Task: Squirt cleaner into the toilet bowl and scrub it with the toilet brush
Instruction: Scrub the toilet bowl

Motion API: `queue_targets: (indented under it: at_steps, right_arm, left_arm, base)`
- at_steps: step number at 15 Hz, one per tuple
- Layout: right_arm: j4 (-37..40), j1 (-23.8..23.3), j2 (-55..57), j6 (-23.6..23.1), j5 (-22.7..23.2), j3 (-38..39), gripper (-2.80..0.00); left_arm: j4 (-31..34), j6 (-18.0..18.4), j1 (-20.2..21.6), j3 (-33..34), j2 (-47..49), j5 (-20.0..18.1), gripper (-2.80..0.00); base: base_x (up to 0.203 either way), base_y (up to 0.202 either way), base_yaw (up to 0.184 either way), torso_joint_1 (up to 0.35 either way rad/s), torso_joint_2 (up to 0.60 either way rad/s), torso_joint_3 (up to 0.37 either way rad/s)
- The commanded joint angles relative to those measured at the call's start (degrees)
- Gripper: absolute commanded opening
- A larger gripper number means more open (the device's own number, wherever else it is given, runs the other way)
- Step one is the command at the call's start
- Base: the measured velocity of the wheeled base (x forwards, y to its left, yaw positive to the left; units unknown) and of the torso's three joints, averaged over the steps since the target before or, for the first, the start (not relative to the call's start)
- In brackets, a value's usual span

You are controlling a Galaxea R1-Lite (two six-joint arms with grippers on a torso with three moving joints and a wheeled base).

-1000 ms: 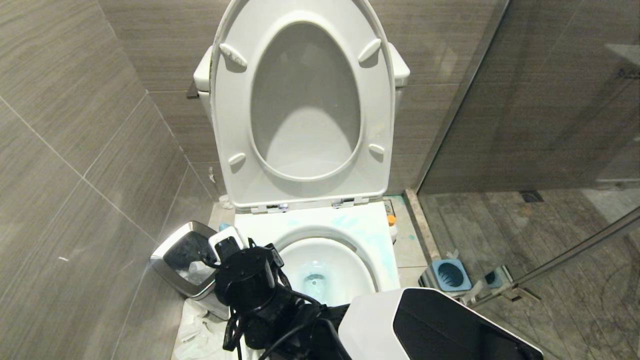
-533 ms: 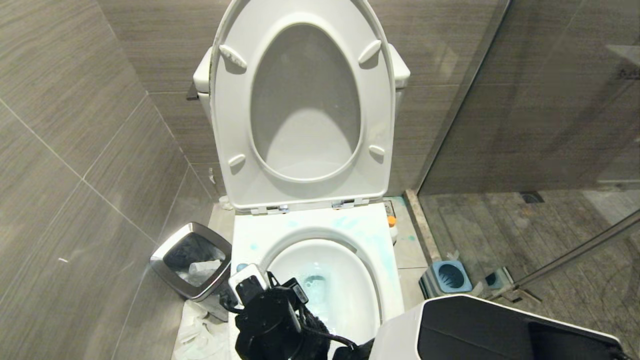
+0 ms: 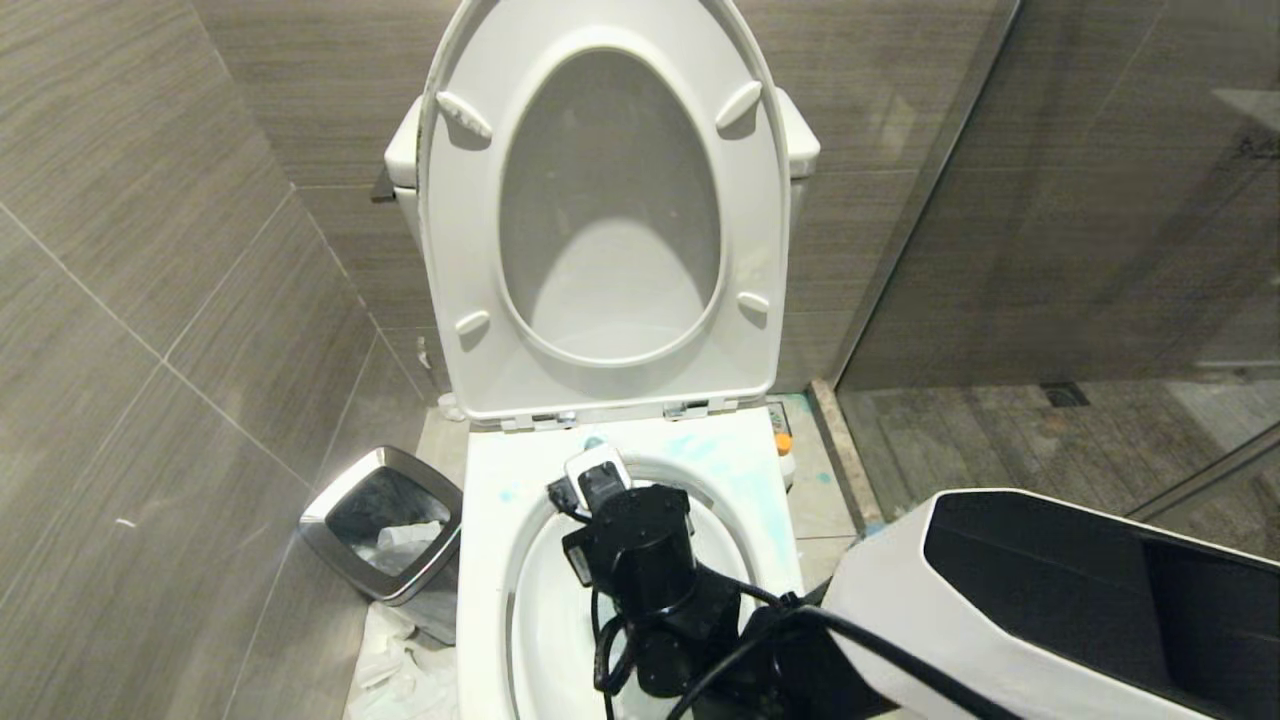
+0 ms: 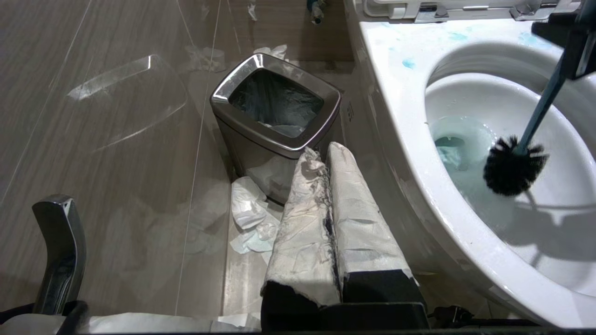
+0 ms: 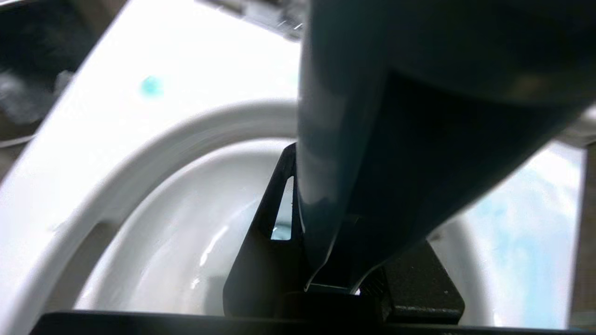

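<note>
Toilet brush (image 4: 517,165) hangs inside the toilet bowl (image 4: 409,139), its dark head against the sloping wall just above the tinted water, its handle rising to the right gripper (image 5: 326,260), whose jaws are closed narrowly on the teal handle. The step in hand looks like scrubbing. Doing it well would mean keeping the bristles pressed on the ceramic and sweeping around the wall and under the rim, with the grip firm so the handle does not twist. Beside the bowl, the left gripper (image 4: 328,195) is parked, its wrapped fingers pressed together and holding nothing. Cleaner (image 4: 454,149) colours the water pale turquoise, with dabs on the flat rim. Further off, the steel waste bin (image 4: 279,135) holds a dark liner and some crumpled paper.
</note>
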Motion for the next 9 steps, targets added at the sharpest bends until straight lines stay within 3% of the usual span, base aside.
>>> queue_targets:
  at_steps: [1, 9]
  right_arm:
    - [-0.4, -2.8, 0.3, -1.2, 0.0, -3.5, -2.80]
    - [2.7, -4.6, 9.0, -4.8, 1.7, -23.5, -2.80]
  left_arm:
    - [0.0, -0.1, 0.0, 0.0, 0.1, 0.0, -2.80]
    - [0.0, 0.0, -0.1, 0.0, 0.1, 0.0, -2.80]
  base:
    - [0.000, 0.000, 0.000, 0.000, 0.00, 0.000]
    - [0.000, 0.000, 0.000, 0.000, 0.00, 0.000]
